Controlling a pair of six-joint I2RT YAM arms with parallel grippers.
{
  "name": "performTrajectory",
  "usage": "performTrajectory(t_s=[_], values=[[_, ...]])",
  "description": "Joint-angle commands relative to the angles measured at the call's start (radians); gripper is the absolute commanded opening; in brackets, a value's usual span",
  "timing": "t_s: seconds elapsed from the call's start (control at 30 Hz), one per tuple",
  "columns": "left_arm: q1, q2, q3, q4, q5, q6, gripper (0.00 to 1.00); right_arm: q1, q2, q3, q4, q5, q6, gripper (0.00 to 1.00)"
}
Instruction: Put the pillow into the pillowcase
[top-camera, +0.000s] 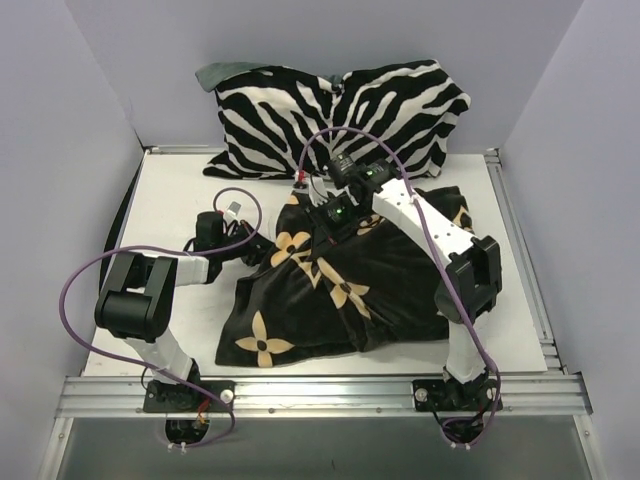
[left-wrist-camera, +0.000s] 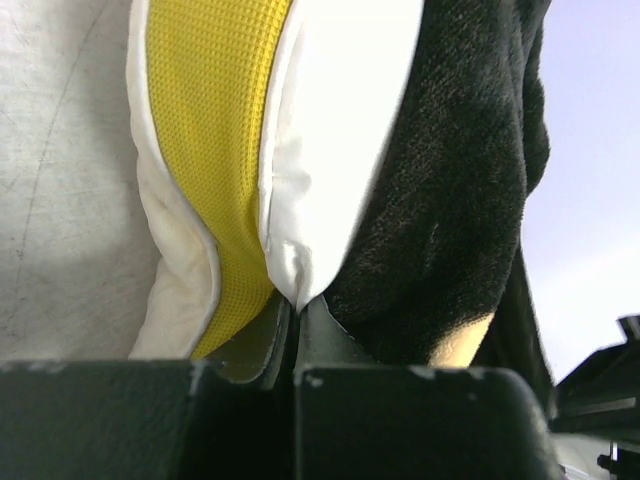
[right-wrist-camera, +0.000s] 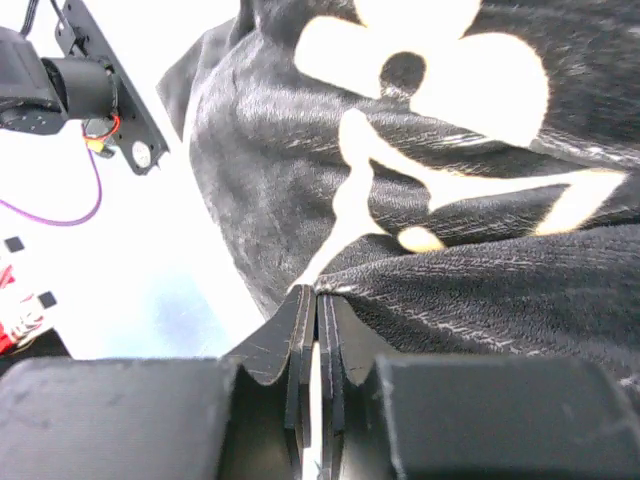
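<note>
White counter carried a zebra-striped cushion along the far wall and, nearer, the black pillowcase with tan flower and star motifs, bulging, spread roughly near-left to far-right at mid-counter. The pillow was mostly covered by it, with cream cloth and a yellow mesh band showing at the case's left edge. Left hand pinched the pillow's seam; right hand was pressed together on a pillowcase fold.

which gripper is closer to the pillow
Left. The left gripper has its jaws shut on the edge of the pillow; the right gripper is pinching pillowcase fabric, with no pillow showing there.
</note>
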Motion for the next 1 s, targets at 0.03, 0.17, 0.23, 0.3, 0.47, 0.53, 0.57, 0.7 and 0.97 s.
performTrajectory(t_s=[0.03, 0.17, 0.23, 0.3, 0.47, 0.53, 0.57, 0.7, 0.97], values=[[0.0, -0.024, 0.016, 0.087, 0.033, -0.038, 0.0, -0.042, -0.027, -0.063, 0.004, -0.062, 0.015, 0.05], [0.008, -0.043, -0.019, 0.112, 0.034, -0.051, 0.0, -0.125, -0.051, -0.068, -0.104, 0.065, -0.004, 0.6], [0.011, -0.051, -0.031, 0.115, 0.039, -0.048, 0.0, -0.165, -0.085, -0.094, -0.104, 0.157, -0.023, 0.71], [0.012, -0.052, -0.038, 0.117, 0.042, -0.045, 0.0, -0.182, -0.103, -0.083, -0.108, 0.217, -0.034, 0.71], [0.012, -0.034, -0.038, 0.123, 0.051, -0.035, 0.0, -0.165, -0.045, -0.045, -0.145, 0.172, -0.025, 0.68], [0.011, -0.025, -0.028, 0.123, 0.056, -0.029, 0.0, -0.144, -0.018, -0.028, -0.144, 0.14, -0.01, 0.7], [0.009, -0.021, -0.021, 0.124, 0.057, -0.028, 0.0, -0.131, 0.019, -0.017, -0.142, 0.117, -0.001, 0.7], [0.0, -0.008, 0.004, 0.124, 0.059, -0.026, 0.0, -0.078, 0.122, 0.079, -0.134, -0.003, 0.044, 0.71], [-0.015, -0.034, 0.015, 0.163, 0.063, -0.051, 0.0, -0.011, 0.253, 0.277, -0.114, -0.045, 0.096, 0.56]])
